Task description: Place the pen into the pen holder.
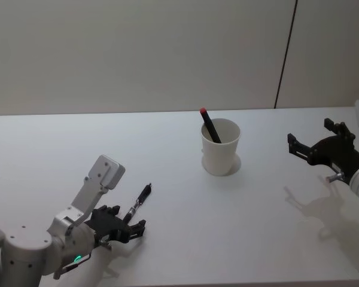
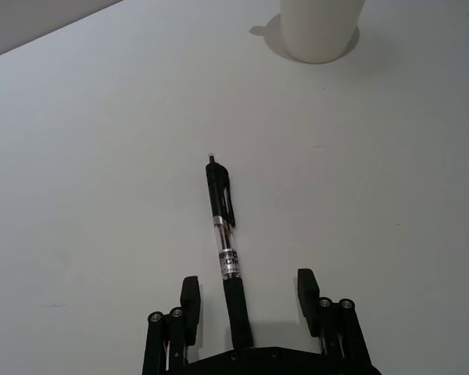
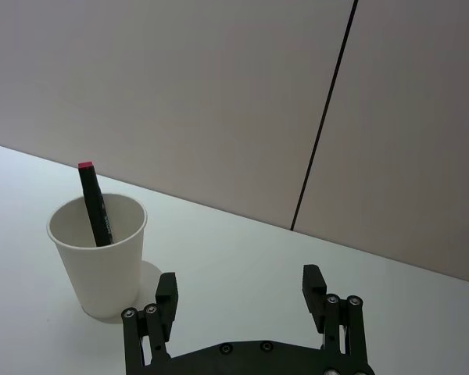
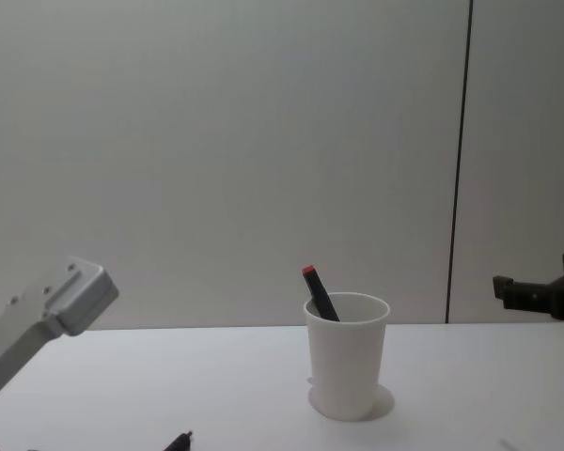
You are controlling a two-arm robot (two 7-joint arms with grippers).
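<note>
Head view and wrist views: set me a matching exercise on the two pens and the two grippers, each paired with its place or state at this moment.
Things
1. black pen
2. red-tipped pen
3. left gripper
4. right gripper

Places or states
A. open, holding nothing, off to the right of the pen holder
B. leaning inside the pen holder, its tip above the rim
C. lying flat on the table
D. open, low at the table, one finger on each side of the black pen's end

Pairs: 1-C, 2-B, 3-D, 4-A
</note>
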